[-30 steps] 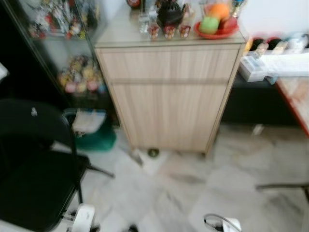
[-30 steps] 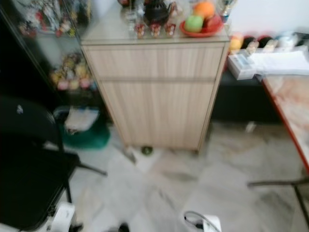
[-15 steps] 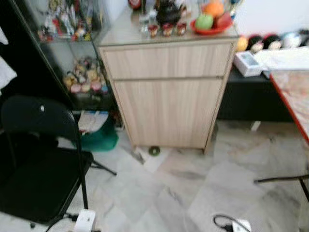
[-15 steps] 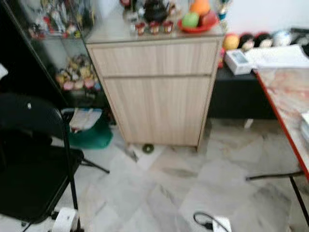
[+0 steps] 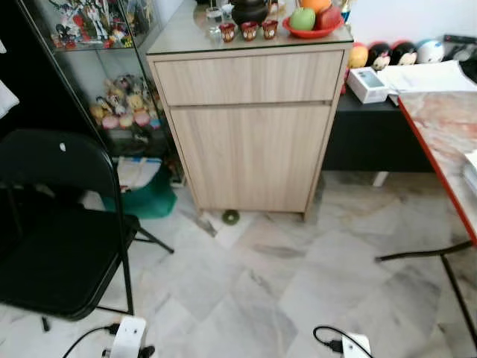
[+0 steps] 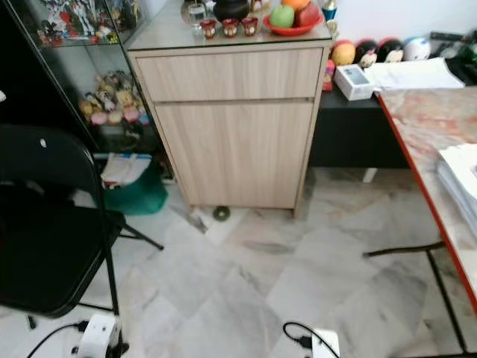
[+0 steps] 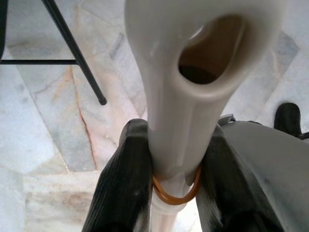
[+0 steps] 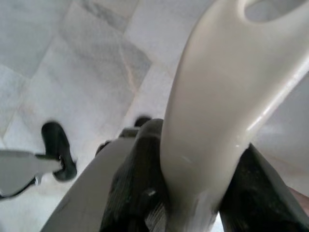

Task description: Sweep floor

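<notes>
Marbled grey-and-white floor tile is spreading out ahead of the robot, running up to a pale wooden cabinet with a black folding chair standing off to the left and a red-edged table reaching in from the right. Just in front of the cabinet's foot, a small dark round scrap and a bit of pale litter are lying on the tile, likely what needs sweeping.

Each arm is carrying a cream plastic handle. The left gripper is clamping its black fingers tight on either side of the left handle, just above an orange rubber band circling the shaft. The right gripper is pinching the right handle the same way, low on its neck.

Both handles are looking like smooth, glossy moulded plastic with a hanging hole at the end: probably light and stiff, but slick, so they could twist or slide under sideways sweeping force. Holding at the narrower neck, as both grippers are doing, seems the sensible spot. What tool head each handle belongs to is hidden.
</notes>
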